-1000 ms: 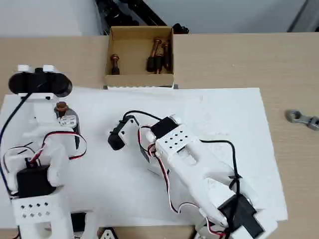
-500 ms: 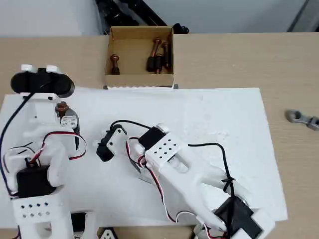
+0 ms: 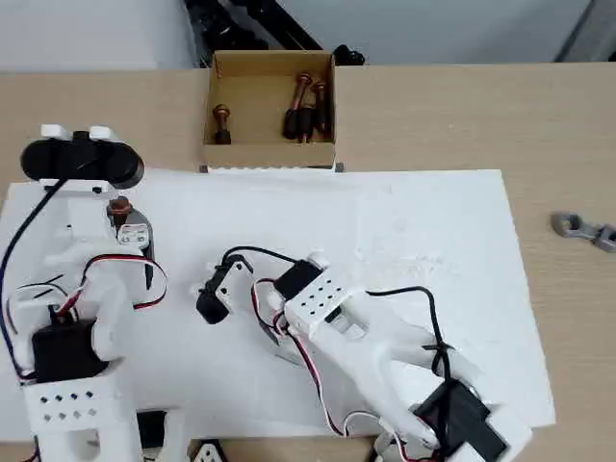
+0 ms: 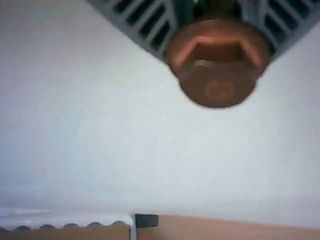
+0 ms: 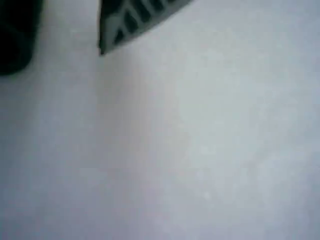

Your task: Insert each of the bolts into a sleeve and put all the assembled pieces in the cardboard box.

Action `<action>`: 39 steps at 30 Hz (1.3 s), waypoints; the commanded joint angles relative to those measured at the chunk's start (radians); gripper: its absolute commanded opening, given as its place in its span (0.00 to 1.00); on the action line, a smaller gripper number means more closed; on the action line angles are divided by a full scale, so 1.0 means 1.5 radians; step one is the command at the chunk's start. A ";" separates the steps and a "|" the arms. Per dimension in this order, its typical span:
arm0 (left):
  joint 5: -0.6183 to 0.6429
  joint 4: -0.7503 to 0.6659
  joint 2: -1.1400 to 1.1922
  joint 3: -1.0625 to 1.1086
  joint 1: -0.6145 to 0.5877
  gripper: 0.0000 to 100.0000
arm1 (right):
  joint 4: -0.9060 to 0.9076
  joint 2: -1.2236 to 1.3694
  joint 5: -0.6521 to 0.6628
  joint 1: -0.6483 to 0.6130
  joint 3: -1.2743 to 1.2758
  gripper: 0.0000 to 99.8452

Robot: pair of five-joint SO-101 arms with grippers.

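My left gripper stands at the left of the white sheet, shut on a copper bolt. Its hexagonal head sits between the ribbed grey fingers. My right arm lies low over the middle of the sheet, near the front. A ribbed grey part of its gripper hangs just above bare paper, and I see nothing held there. The cardboard box stands at the back, holding four assembled pieces.
A small metal part lies on the wooden table at the far right, off the sheet. Black equipment sits behind the box. The back of the sheet's right half is bare.
My right arm has swung to the left and drawn back toward the front of the sheet. The left arm and its bolt have stayed put.
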 commanded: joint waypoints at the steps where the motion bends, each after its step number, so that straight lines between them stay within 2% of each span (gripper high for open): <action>1: -0.002 -0.012 -0.005 -0.007 0.001 0.00 | -0.048 -0.008 -0.006 0.009 0.023 0.20; 13: -0.002 -0.013 -0.005 -0.007 0.001 0.00 | -0.071 -0.005 -0.005 0.010 0.059 0.20; 20: -0.002 -0.013 -0.005 -0.007 0.001 0.00 | -0.074 -0.007 -0.006 0.064 0.059 0.05; 29: -0.001 -0.014 -0.005 -0.008 0.001 0.00 | -0.037 -0.015 -0.005 0.069 0.058 0.05; 33: -0.002 -0.014 -0.005 -0.008 0.001 0.00 | -0.023 -0.099 -0.005 0.069 0.055 0.03; 39: 0.001 -0.014 -0.005 -0.008 0.001 0.00 | 0.012 -0.333 -0.005 0.074 0.054 0.01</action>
